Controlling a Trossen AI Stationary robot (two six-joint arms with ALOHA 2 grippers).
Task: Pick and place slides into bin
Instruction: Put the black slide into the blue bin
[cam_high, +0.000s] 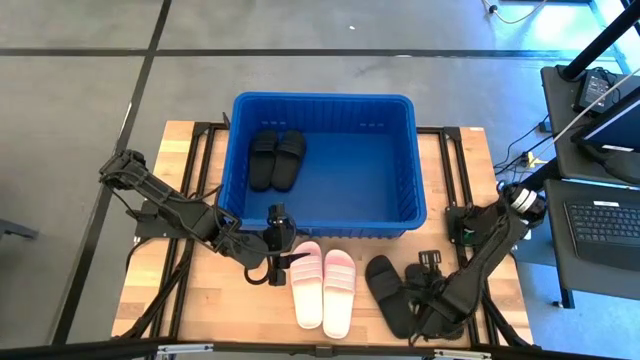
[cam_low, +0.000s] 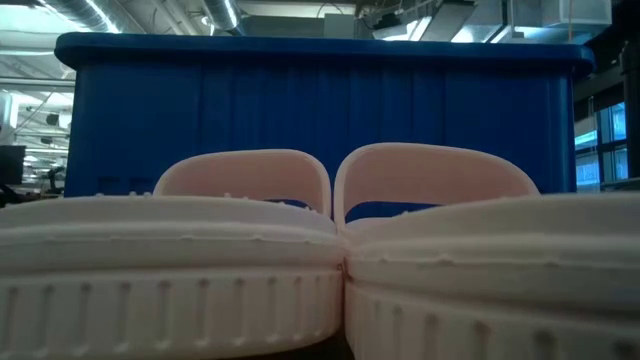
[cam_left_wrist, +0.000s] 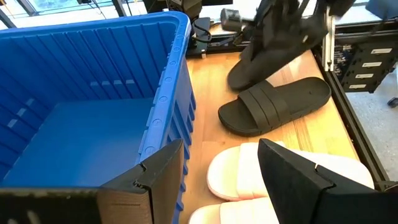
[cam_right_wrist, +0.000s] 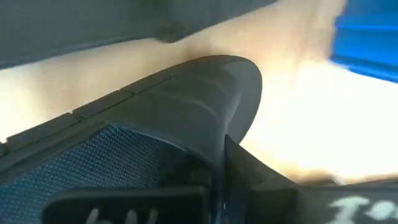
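The blue bin (cam_high: 322, 160) stands at the table's far middle, with two black slides (cam_high: 277, 158) lying flat in its left part. Two pale pink slides (cam_high: 323, 288) lie side by side, soles down, near the front edge; they fill the low view (cam_low: 320, 260). My left gripper (cam_high: 283, 262) hangs open between the bin's near wall and the left pink slide's far end (cam_left_wrist: 239, 177). My right gripper (cam_high: 428, 265) is shut on a black slide (cam_left_wrist: 264, 53) at the front right. Another black slide (cam_left_wrist: 273, 106) lies flat beside it. My right gripper holds the black slide at its raised end, by the ribbed strap (cam_right_wrist: 205, 106); the gripper itself hides the exact hold. The fingers come from above. The slide hangs tilted, its lower end (cam_left_wrist: 239, 78) close to the table; I cannot tell whether it touches.
The bin's near wall (cam_left_wrist: 171, 124) is right beside my left fingers. Black frame rails (cam_high: 455, 190) run along both sides of the table. Desks with a laptop (cam_high: 605, 215) stand beyond the right edge. Bare wood (cam_high: 230, 300) lies at the front left.
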